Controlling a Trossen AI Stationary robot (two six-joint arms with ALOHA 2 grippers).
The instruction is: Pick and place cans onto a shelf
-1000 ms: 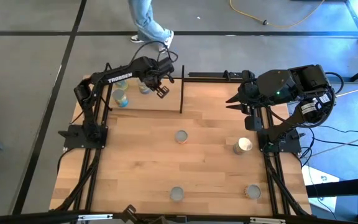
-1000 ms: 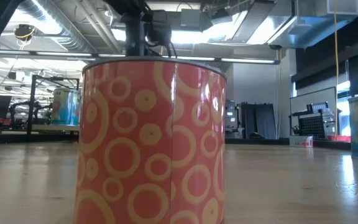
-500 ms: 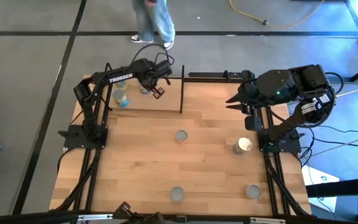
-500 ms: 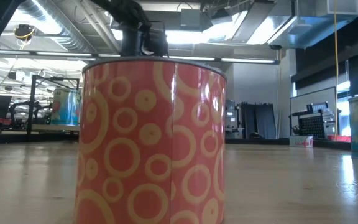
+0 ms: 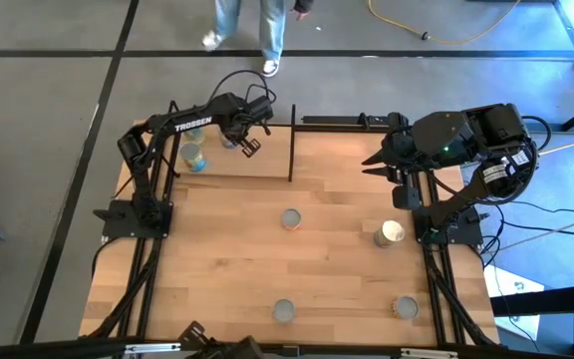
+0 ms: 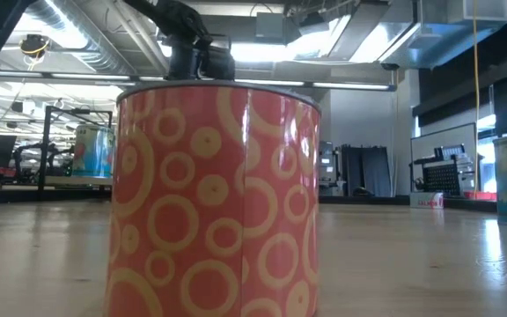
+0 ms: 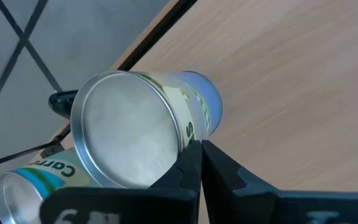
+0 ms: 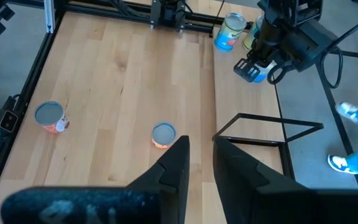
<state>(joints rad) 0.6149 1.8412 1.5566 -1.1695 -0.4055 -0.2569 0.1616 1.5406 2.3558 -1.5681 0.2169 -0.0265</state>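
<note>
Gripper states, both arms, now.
Left gripper: shut, empty, over the shelf beside a blue-labelled can.
Right gripper: open, empty, raised at the table's right edge.

Grey concrete floor (image 5: 58,110) with dark seam lines ran around the light wood surface (image 5: 327,249). Yellow cable (image 5: 436,35) lay on the floor; a person's legs (image 5: 249,25) stood nearby. Ceiling ducts (image 6: 86,53) and bright strip lights (image 6: 271,53) hung overhead.

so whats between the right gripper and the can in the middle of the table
Only bare tabletop. In the high view nothing stands between the right gripper and the middle can; the shelf's black rod lies off to the side.
</note>
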